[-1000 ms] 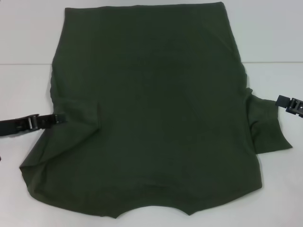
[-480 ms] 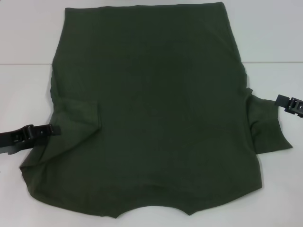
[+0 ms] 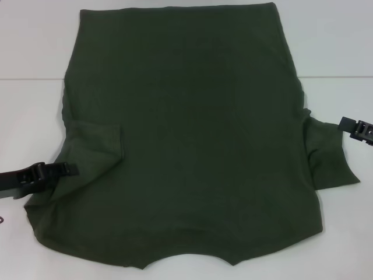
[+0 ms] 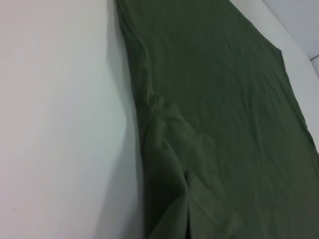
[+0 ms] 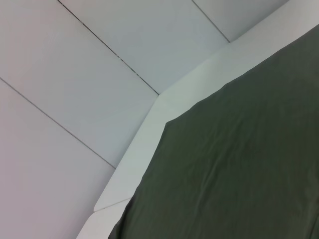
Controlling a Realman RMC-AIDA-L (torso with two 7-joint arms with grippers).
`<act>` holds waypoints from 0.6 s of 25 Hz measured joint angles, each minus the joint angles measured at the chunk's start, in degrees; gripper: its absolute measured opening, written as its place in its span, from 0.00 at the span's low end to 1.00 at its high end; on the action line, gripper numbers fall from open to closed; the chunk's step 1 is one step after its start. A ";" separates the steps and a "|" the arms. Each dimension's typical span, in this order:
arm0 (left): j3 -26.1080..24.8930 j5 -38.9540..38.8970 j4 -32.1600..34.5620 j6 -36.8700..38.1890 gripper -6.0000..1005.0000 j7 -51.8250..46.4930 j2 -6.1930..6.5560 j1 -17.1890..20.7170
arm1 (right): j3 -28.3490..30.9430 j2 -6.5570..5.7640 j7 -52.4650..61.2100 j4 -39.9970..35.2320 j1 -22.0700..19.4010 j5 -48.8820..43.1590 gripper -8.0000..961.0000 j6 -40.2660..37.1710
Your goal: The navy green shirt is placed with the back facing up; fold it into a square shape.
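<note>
**Navy green shirt lay flat with one sleeve folded in**

Navy green shirt (image 3: 192, 134) covered most of the white table (image 3: 29, 46) in the head view, plain side up, with no lettering showing. Its straight hem sat at the far side and the curved neckline at the near edge. On the robot's left, the sleeve (image 3: 96, 140) lay folded inward over the body of the shirt, its cuff forming a short upright edge on the fabric. On the robot's right, the other sleeve (image 3: 329, 154) stuck out past the body onto the table, unfolded.

The left gripper (image 3: 69, 169) reached in low from the left edge of the head view, its tip over the folded sleeve, near the shirt's left border. Its fingers were partly open, and no cloth could be seen pinched between them. The right gripper (image 3: 349, 125) sat at the far right edge, its tip just at the outer end of the unfolded sleeve; whether its fingers were spread or closed could not be told.

The left wrist view showed the shirt's side edge (image 4: 144, 124) running along the table, with the folded sleeve rumpled on top. The right wrist view showed a smooth corner of the shirt (image 5: 239, 164) on the table, with a grey panelled surface (image 5: 99, 74) beyond.
</note>
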 joint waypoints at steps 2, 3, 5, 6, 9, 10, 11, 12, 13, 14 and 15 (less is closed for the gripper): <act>0.05 -0.07 -0.02 0.46 0.61 0.05 0.00 0.00 | 0.03 0.00 0.00 0.00 0.00 0.01 0.95 0.00; 0.07 -0.12 -0.03 0.75 0.61 0.11 0.00 0.00 | 0.06 0.00 0.00 0.00 0.00 0.04 0.95 0.00; -0.04 -0.36 -0.05 2.16 0.61 0.53 0.01 0.00 | 0.08 0.00 0.00 0.00 0.00 0.08 0.95 0.00; -0.13 -0.45 -0.05 3.29 0.61 1.06 0.01 -0.03 | 0.09 0.01 -0.01 0.00 0.00 0.08 0.95 0.00; -0.25 -0.61 -0.07 9.60 0.61 5.43 0.17 -0.44 | 0.10 0.08 -0.06 0.00 0.00 0.09 0.95 0.01; -0.37 -0.80 -0.05 13.04 0.61 8.18 0.32 -0.51 | 0.09 0.10 -0.07 0.00 0.00 0.09 0.95 -0.01; -0.86 -1.04 0.15 16.03 0.61 10.49 0.45 -0.48 | 0.09 0.10 -0.06 0.00 0.00 0.09 0.95 -0.02; -1.86 -1.34 0.47 18.88 0.61 12.90 0.58 -0.27 | 0.09 0.10 -0.07 0.00 0.00 0.09 0.95 -0.02; -3.03 -1.51 0.76 20.07 0.61 13.93 0.62 -0.01 | 0.09 0.12 -0.11 0.00 -0.02 0.09 0.95 -0.01; -4.57 -1.71 0.98 20.69 0.61 14.64 0.66 0.24 | 0.09 0.15 -0.16 0.00 -0.02 0.09 0.95 0.02; -5.99 -1.85 1.12 20.75 0.61 14.83 0.71 0.41 | 0.13 0.15 -0.21 0.00 -0.06 0.09 0.95 0.12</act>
